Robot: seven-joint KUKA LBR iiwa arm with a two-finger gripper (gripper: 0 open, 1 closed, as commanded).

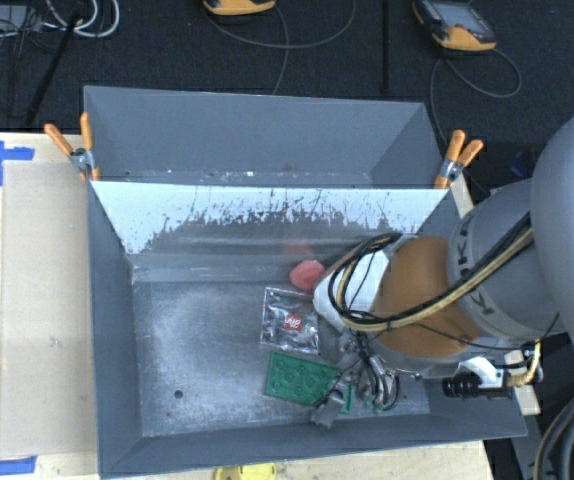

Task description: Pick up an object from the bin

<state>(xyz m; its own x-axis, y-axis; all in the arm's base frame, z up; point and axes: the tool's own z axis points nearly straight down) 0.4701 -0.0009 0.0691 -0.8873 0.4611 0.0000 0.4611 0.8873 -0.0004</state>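
Low on the grey bin's [113, 348] near-right floor, the gripper [345, 396] meets the edge of a green studded plate [295, 378], likely its target; whether it is spread or closed cannot be told. A clear packet [289, 320] lies just behind.

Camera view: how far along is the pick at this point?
Done: the gripper is low inside the bin, at the right edge of the flat green plate near the front wall. In hand: the grasp, that plate being nearest; whether anything is gripped cannot be told. Left: the lift, since the plate lies flat on the floor. The clear packet and pink lump lie behind it.
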